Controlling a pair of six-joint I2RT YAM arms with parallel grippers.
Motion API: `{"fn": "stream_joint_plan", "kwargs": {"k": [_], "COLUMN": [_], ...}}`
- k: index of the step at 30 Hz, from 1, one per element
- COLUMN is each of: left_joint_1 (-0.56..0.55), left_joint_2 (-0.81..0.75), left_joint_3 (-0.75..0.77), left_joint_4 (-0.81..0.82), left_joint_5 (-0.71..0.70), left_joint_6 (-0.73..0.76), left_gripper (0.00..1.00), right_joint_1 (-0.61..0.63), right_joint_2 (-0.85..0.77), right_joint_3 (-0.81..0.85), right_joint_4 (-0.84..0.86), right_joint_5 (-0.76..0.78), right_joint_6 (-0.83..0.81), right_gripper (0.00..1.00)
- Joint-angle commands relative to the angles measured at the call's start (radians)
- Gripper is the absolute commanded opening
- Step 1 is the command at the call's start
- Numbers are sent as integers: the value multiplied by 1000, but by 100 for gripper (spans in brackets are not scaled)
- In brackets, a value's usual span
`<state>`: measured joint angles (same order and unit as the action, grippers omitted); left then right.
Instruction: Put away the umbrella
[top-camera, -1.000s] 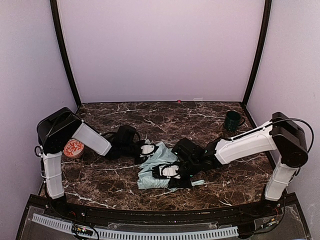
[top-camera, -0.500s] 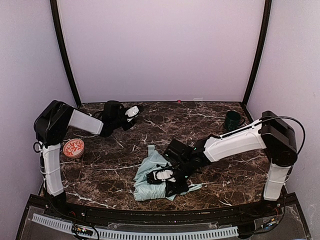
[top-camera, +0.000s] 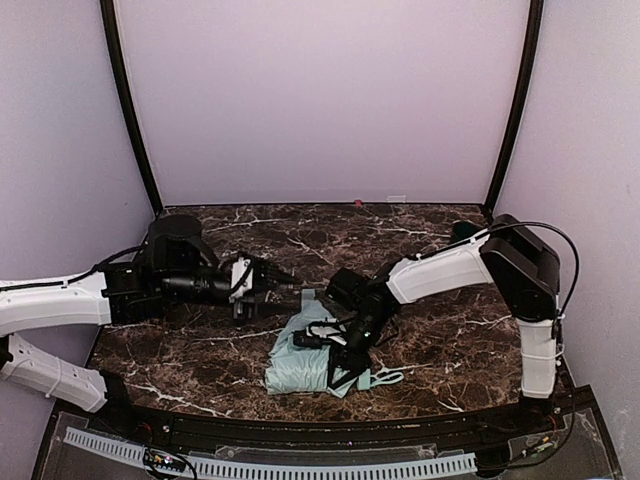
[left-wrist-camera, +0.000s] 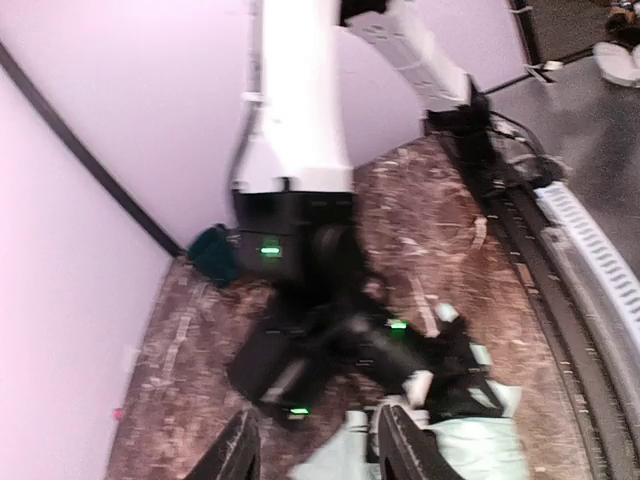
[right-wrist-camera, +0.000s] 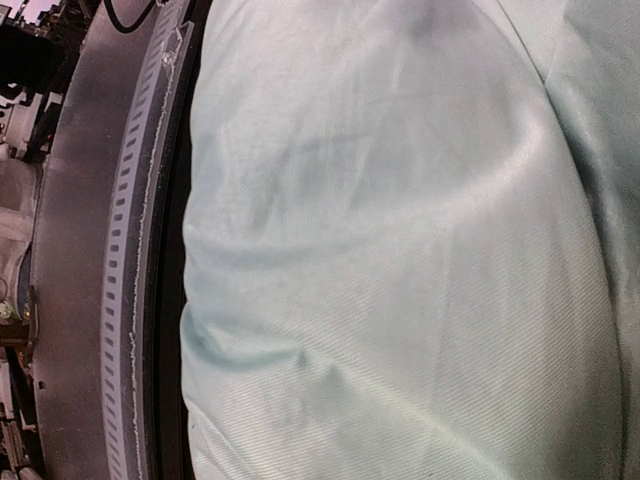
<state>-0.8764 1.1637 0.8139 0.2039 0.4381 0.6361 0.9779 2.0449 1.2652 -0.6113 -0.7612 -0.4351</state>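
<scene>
Umbrella (top-camera: 300, 368) lies collapsed but loosely bunched on the tabletop (top-camera: 440, 350), not yet stowed. Left jaws stand part open and empty beside it; right jaws press into its fabric, grip unclear.

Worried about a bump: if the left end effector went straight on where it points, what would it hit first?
Probably the right end effector, passing above the umbrella's mint fabric; depth is unclear.
</scene>
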Motion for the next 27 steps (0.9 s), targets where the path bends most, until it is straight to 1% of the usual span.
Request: {"fn": "stream_joint_plan", "kwargs": {"k": [1,4,6,8,11,14,17,20,21,23,25,27], "left_joint_1": [-104,-163,-177,-179,-183,-186,-187,-187,-187,-187,-186,-187], "left_joint_2": [13,23,54,105,206,315,381,427,442,478,522,569], "left_joint_3": [-101,-153,-159,-152,-121,-103,-95,-87,-79,-59,-39,-19], "left_joint_4": [-300,-275,-256,-234,-240,-223,-226,-249,-267,-309,-361,-426], "left_joint_5": [27,-17,-37,-63,-79,-179,-242,-310,-328,-347,-336,-314], "left_joint_6": [23,34,41,28,18,-9,-6,-17,-21,-28,-29,-30], "left_gripper": [46,58,62,65,73,83,85,84,83,80,74,69], "right_joint_1": [-36,-54,-67,-73,-73,-73,-75,-74,-74,-75,-77,-83], "right_joint_2": [116,148,172,187,193,192,189,190,189,181,165,135], "right_joint_3": [10,42,62,80,91,90,86,91,96,113,138,160], "right_joint_4": [-169,-212,-235,-249,-250,-244,-240,-246,-249,-247,-238,-222], "right_joint_5": [40,12,-9,-8,-4,-4,-6,-8,-12,-18,-6,23], "right_joint_6": [62,59,58,65,77,83,83,69,64,64,74,96], "right_gripper": [0,0,0,0,0,0,1,5,8,19,32,43]}}
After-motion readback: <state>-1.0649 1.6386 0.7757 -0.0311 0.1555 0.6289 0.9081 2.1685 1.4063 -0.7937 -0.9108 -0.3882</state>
